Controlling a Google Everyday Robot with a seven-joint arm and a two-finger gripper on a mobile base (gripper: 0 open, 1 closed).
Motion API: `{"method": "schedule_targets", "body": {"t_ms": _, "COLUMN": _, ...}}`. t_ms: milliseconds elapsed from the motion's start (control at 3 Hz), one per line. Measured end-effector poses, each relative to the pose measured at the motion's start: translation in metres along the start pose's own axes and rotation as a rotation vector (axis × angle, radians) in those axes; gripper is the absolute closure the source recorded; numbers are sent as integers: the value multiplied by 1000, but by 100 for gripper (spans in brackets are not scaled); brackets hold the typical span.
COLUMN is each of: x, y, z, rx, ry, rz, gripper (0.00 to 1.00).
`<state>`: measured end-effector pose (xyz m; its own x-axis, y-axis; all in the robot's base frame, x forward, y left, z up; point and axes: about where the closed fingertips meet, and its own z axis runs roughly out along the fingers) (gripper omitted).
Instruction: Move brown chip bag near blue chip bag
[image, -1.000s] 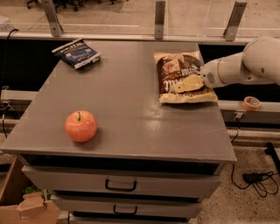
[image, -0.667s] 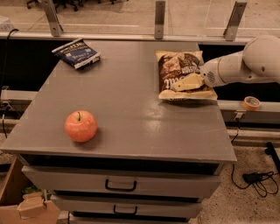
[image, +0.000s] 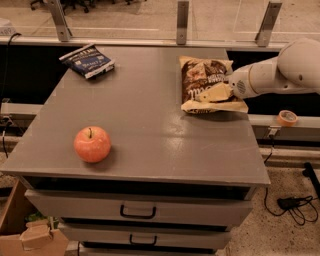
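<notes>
Three items on the grey table (image: 150, 115): brown chip bag (image: 200, 75) at far right edge, clamped in gripper (image: 214, 94) reaching in from right; blue chip bag (image: 87, 61) at far left corner, well apart; apple (image: 92, 144) front left, off the line between bags.

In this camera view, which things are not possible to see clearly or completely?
Camera view:
- End effector, at the right edge of the brown chip bag: its grip cannot be judged, because it blends with the cream bag.
- Blue chip bag print: too small to read.
- Arm: cut off by the right edge.
</notes>
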<state>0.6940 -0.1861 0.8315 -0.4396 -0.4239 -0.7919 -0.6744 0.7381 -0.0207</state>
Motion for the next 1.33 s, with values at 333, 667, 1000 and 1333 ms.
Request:
{"method": "schedule_targets", "body": {"t_ms": 333, "x": 0, "y": 0, "z": 0, "rx": 0, "ry": 0, "rz": 0, "gripper": 100}}
{"method": "schedule_targets", "body": {"t_ms": 667, "x": -1, "y": 0, "z": 0, "rx": 0, "ry": 0, "rz": 0, "gripper": 100}}
{"method": "schedule_targets", "body": {"t_ms": 1000, "x": -1, "y": 0, "z": -1, "rx": 0, "ry": 0, "rz": 0, "gripper": 100}}
{"method": "schedule_targets", "body": {"t_ms": 1333, "x": -1, "y": 0, "z": -1, "rx": 0, "ry": 0, "rz": 0, "gripper": 100}}
